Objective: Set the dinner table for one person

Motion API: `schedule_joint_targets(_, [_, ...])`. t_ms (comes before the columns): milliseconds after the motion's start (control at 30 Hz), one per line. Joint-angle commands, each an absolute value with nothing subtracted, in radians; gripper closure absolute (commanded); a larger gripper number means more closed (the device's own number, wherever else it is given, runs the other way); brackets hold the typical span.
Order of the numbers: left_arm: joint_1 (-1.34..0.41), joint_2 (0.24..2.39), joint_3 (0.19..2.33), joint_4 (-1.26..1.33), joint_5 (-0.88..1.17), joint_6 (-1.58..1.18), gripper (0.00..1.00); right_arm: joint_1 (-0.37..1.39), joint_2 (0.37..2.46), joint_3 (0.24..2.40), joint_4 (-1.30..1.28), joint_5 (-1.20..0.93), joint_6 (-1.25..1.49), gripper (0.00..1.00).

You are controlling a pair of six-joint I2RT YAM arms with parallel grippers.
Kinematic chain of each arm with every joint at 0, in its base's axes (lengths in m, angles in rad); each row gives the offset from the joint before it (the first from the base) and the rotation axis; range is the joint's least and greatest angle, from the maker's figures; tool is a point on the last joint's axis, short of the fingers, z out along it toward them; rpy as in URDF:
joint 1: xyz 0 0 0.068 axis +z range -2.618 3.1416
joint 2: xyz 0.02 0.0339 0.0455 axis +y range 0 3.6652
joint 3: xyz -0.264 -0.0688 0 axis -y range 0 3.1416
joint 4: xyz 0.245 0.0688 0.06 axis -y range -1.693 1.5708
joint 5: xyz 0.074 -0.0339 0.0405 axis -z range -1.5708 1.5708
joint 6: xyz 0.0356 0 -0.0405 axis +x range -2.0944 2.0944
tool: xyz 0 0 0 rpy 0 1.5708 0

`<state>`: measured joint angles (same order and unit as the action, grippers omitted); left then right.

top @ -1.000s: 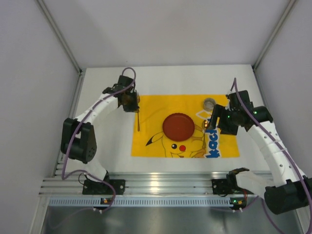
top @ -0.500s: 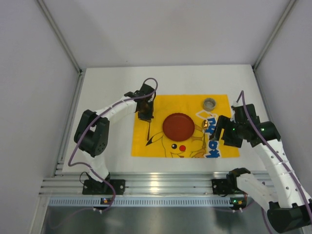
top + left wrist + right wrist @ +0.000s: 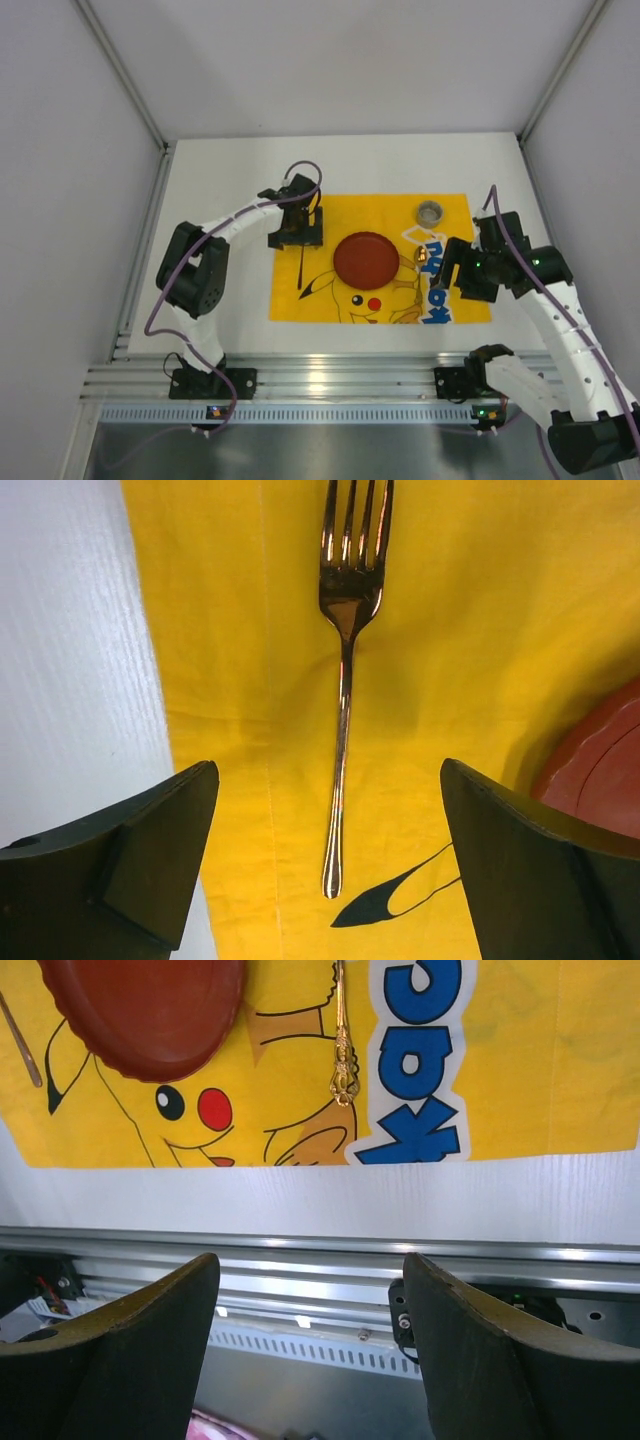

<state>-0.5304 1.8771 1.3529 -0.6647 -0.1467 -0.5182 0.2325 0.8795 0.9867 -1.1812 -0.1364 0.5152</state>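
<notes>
**Inspector:** Checking the left gripper [image 3: 325, 780], what did you record?

**Assessor:** Its jaws stood wide and gripped nothing. The slim copper-toned metal fork [image 3: 342, 730] lay flat between the fingers [image 3: 150, 860], touching neither. It was left of the round dark-red plate [image 3: 365, 259] and apart from it, on the yellow cartoon-printed cloth mat [image 3: 385, 210].

**Inspector:** And the right gripper [image 3: 310, 1260]?

**Assessor:** It was likewise spread open and empty, hovering to the right of the plate. A gold ornate-handled utensil [image 3: 341, 1030] lay just right of the plate, and a small grey metal cup [image 3: 429, 212] stood beyond the plate on that same side.

**Inspector:** Where was the table?

**Assessor:** The large plain white rectangular dinner table [image 3: 350, 165] lay beneath the mat and plate, showing bare on every side of the mat.

**Inspector:** How would the fork handle?

**Assessor:** I judged it light, rigid and slick, and it sat very low on soft cloth. The fingers would best close across the narrow handle near mid-length. Pressing down risked pinching or rucking the mat. The table itself was a fixed surface and was not for grasping.
</notes>
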Motion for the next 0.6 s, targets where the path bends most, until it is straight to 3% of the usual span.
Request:
schedule_joint_targets(0, [-0.534,1.771,1.379,-0.673,-0.213,-0.512,0.02,0.222,0.89,1.037,-1.206,-0.115,0.491,0.25])
schedule_joint_targets(167, [-0.534,1.585,1.355,-0.562,-0.438,-0.379,0.02,0.224,0.885,1.106,-1.206,-0.117,0.463,0.23])
schedule_joint_targets(233, [-0.523,1.452,1.211,-0.421,-0.486,-0.266,0.01,0.224,0.864,1.149,-1.19,-0.124,0.448,0.21])
schedule_joint_targets(367, [-0.494,1.22,0.756,0.162,-0.442,-0.009,0.01,0.225,0.801,1.212,-1.143,-0.12,0.426,0.13])
schedule_joint_targets(400, [-0.473,1.157,0.682,0.317,-0.398,0.015,0.01,0.225,0.784,1.222,-1.109,-0.12,0.429,0.04])
schedule_joint_targets(567, [-0.189,1.144,0.463,0.365,-0.206,-0.212,0.01,0.225,0.612,1.186,-0.959,-0.063,0.462,0.0])
